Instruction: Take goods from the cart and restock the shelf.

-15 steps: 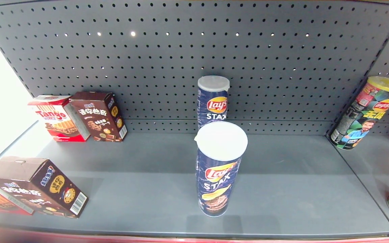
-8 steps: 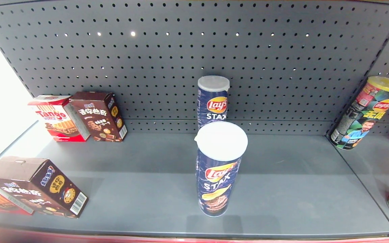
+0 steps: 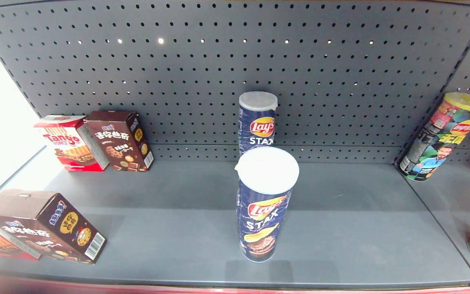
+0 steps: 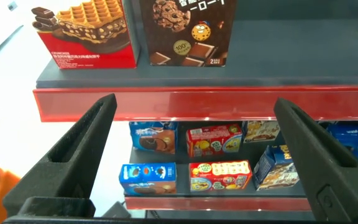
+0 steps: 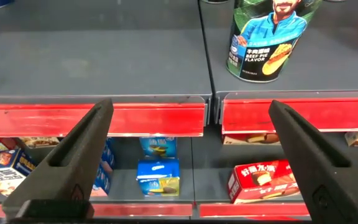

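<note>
Two tools, both spread apart and empty. Left tool (image 4: 194, 102) level with the red edge (image 4: 55, 102), below a waffle box (image 4: 82, 31) and a cookie box (image 4: 185, 31). Right tool (image 5: 191, 104) level with that edge too, near a green can (image 5: 269, 37). Under the edge, in the wrist views, small boxes (image 4: 213, 140) on a lower tier. From the head, on the shelf (image 3: 169, 228), two blue cans, upright and apart: front can (image 3: 264, 212) toward the lip, rear can (image 3: 256, 122) by the pegboard (image 3: 178, 81).
</note>
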`<state>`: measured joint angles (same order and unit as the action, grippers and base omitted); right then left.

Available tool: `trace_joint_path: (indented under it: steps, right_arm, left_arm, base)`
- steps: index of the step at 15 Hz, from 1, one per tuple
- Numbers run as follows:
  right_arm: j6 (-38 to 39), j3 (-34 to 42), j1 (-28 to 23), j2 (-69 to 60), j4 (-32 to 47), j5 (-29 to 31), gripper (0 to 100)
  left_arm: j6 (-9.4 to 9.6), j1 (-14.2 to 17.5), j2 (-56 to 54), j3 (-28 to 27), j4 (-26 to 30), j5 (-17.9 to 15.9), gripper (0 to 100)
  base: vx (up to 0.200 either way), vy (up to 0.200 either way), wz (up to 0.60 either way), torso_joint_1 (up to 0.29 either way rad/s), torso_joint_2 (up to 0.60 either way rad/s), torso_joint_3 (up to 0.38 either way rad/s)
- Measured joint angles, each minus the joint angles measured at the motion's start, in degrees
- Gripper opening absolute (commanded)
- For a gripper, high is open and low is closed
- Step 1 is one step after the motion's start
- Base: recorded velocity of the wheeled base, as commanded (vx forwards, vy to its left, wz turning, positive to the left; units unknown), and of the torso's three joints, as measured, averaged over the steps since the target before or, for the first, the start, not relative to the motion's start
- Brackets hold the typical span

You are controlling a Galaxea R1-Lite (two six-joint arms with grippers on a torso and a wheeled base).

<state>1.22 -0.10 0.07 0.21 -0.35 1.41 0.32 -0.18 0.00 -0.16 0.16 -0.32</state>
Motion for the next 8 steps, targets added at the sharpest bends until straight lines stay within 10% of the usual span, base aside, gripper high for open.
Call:
trace_joint_path:
  steps: [8]
  right_arm:
    - [0.0, 0.0, 0.0, 0.0, 0.0, 0.0, 100]
  left_arm:
    - [-0.22, 0.0, 0.0, 0.0, 0.0, 0.3, 100]
  base:
    - [0.000, 0.000, 0.00, 0.000, 0.00, 0.000]
